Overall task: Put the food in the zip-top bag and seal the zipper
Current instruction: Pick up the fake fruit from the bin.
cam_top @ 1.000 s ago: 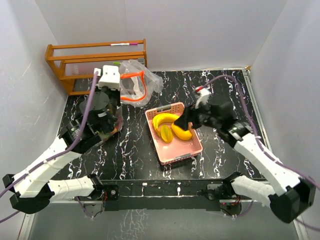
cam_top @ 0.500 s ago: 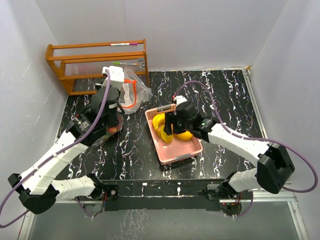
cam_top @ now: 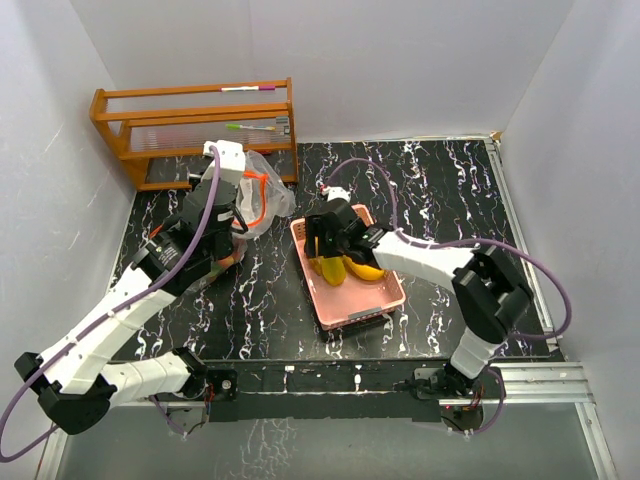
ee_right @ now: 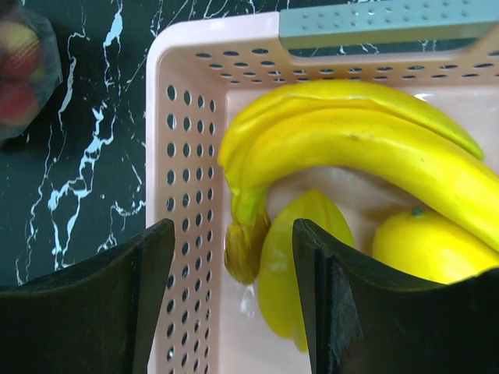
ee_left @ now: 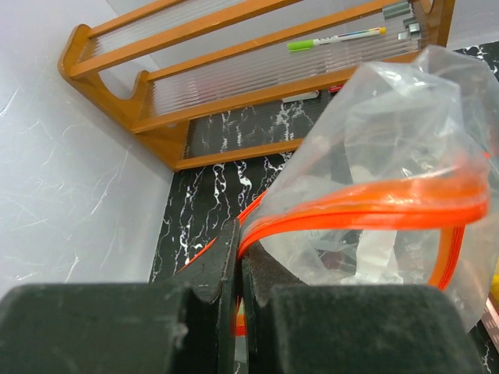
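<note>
A clear zip-top bag (cam_top: 262,190) with an orange zipper (ee_left: 374,209) lies at the back left, its mouth held up. My left gripper (ee_left: 238,245) is shut on the zipper rim of the bag; it also shows in the top view (cam_top: 228,200). Yellow bananas (ee_right: 351,144), a yellow-green fruit (ee_right: 300,265) and a yellow-orange mango (ee_right: 425,245) lie in the pink basket (cam_top: 372,300). My right gripper (ee_right: 234,257) is open, hovering just above the banana stem end inside the basket (ee_right: 183,156); it also shows in the top view (cam_top: 325,240). Round red-yellow fruits (ee_right: 19,70) sit left of the basket.
A wooden rack (cam_top: 190,125) with pens stands at the back left against the wall. White walls close in the black marbled table (cam_top: 450,190) on three sides.
My right arm has swung left and lowered over the basket's left side, above the bananas. My left gripper has stayed on the bag rim, shifting slightly.
</note>
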### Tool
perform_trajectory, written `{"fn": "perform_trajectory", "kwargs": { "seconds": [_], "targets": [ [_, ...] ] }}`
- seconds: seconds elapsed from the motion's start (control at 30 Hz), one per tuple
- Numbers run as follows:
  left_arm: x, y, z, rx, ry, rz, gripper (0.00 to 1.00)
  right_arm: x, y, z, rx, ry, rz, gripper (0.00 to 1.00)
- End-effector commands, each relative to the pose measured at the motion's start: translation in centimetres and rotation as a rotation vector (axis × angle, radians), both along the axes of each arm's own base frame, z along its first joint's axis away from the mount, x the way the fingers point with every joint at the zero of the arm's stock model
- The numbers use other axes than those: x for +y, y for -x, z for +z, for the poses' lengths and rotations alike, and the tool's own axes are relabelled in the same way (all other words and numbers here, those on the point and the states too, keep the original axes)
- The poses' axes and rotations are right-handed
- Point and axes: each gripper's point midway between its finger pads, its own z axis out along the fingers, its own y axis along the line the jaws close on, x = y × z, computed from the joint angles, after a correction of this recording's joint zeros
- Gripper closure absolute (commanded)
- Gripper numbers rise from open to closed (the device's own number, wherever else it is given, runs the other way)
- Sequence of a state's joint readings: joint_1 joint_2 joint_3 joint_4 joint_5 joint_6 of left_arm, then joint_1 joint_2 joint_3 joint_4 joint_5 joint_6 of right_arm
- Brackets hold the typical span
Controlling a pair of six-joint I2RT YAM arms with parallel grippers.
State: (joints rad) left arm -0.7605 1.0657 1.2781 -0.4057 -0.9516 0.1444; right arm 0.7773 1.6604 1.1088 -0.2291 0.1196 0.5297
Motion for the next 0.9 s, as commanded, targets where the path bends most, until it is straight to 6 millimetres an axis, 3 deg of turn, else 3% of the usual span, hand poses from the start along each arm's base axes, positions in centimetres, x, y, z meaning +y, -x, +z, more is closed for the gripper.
{"fn": "perform_trajectory", "kwargs": {
  "seconds": [0.0, 0.4, 0.43, 0.53, 0.67, 0.8, 0.87],
  "targets": [
    [0.0, 0.0, 0.1, -0.008, 0.023, -0.011, 1.00, 1.9, -2.5, 0.8, -0.047, -0.047, -0.061, 0.36],
    [-0.3, 0.2, -0.1, -0.011, 0.048, -0.047, 1.00, 2.0, -2.3, -6.0, 0.017, 0.073, -0.099, 0.37],
    [-0.3, 0.2, -0.1, -0.011, 0.052, -0.050, 1.00, 2.1, -2.2, -6.5, 0.022, 0.084, -0.093, 0.40],
    [-0.2, 0.2, -0.3, -0.009, 0.051, -0.050, 1.00, 2.0, -2.1, -7.2, 0.026, 0.115, -0.085, 0.67],
    [-0.3, 0.2, -0.5, -0.001, 0.047, -0.047, 1.00, 1.4, -2.2, -4.9, -0.027, 0.139, -0.075, 0.87],
    [-0.2, 0.2, -0.4, -0.002, 0.049, -0.044, 1.00, 1.1, -1.8, -1.0, -0.092, 0.111, -0.038, 0.92],
    [-0.2, 0.2, -0.4, 0.000, 0.047, -0.041, 1.00, 1.0, -1.4, 2.0, -0.141, 0.071, -0.011, 0.92]
  ]
}}
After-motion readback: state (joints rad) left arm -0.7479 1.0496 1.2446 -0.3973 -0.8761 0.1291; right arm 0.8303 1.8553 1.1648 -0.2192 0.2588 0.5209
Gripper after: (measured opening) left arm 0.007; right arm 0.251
